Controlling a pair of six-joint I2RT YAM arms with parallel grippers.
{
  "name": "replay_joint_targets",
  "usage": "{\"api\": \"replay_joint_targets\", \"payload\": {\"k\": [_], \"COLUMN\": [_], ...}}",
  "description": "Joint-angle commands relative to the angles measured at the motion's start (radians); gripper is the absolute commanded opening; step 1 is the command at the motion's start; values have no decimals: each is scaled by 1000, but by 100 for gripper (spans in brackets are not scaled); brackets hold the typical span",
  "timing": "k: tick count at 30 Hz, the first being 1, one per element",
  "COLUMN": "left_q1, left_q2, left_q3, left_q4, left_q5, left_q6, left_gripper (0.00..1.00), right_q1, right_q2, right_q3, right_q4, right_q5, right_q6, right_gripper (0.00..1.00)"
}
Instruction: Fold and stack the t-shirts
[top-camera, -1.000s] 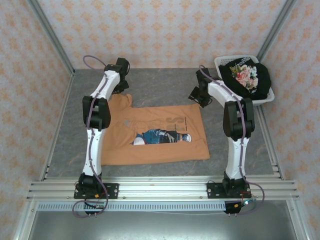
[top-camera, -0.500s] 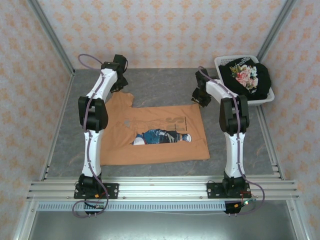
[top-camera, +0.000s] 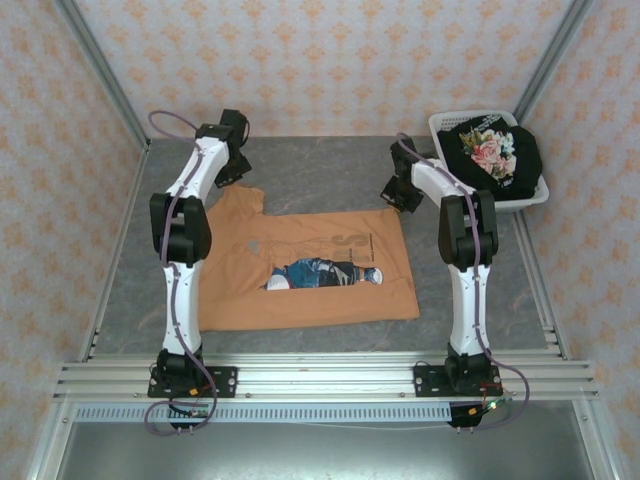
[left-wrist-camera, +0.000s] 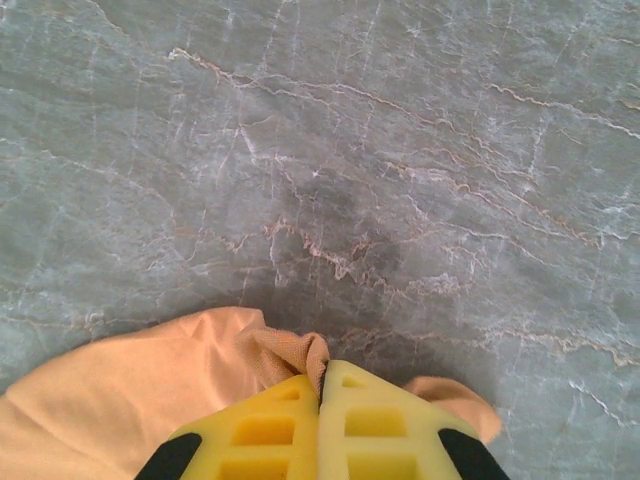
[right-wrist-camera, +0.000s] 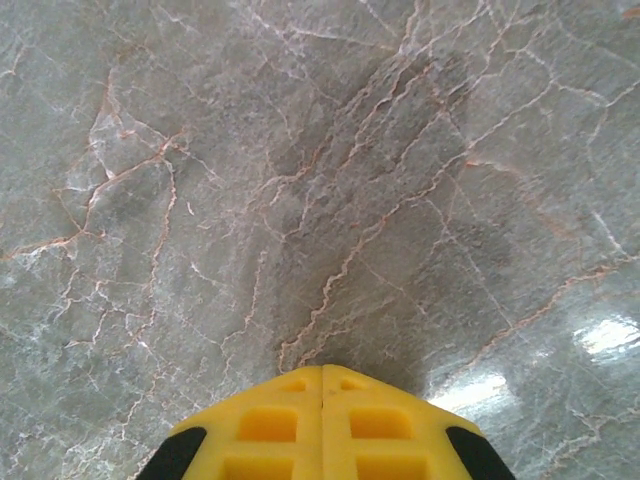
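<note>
The grey, marble-veined table (top-camera: 330, 165) is carrying two things directly. The orange t-shirt (top-camera: 320, 295) is lying spread out across the middle, its blue-and-white print facing up, its long edge running near 6 o'clock and one sleeve reaching toward 10 o'clock. The white laundry basket (top-camera: 438, 122) is sitting in the 2 o'clock corner, well apart from the shirt. Bare surface is showing along 12 o'clock and in strips at 3 and 9 o'clock. In the left wrist view a bunched orange edge is held up between the fingertips.
</note>
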Motion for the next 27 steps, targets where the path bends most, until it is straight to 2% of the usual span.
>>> {"api": "replay_joint_targets", "payload": {"k": [1, 7, 20, 27], "left_q1": [13, 13, 13, 13], "left_q2": [-103, -244, -786, -1042], "left_q3": [-51, -249, -836, -1062], "left_q4": [-3, 2, 17, -33], "left_q5": [23, 72, 52, 15], "left_q6": [-28, -49, -131, -179], "left_gripper": [0, 0, 0, 0], "right_q1": [-3, -2, 21, 59], "right_q2": [-72, -150, -387, -529], "right_q3": [-7, -87, -350, -513], "right_q4": [-13, 11, 65, 68], "right_q5": [21, -21, 7, 50], "right_q6": [-18, -39, -59, -54], "right_gripper": [0, 0, 0, 0]}}
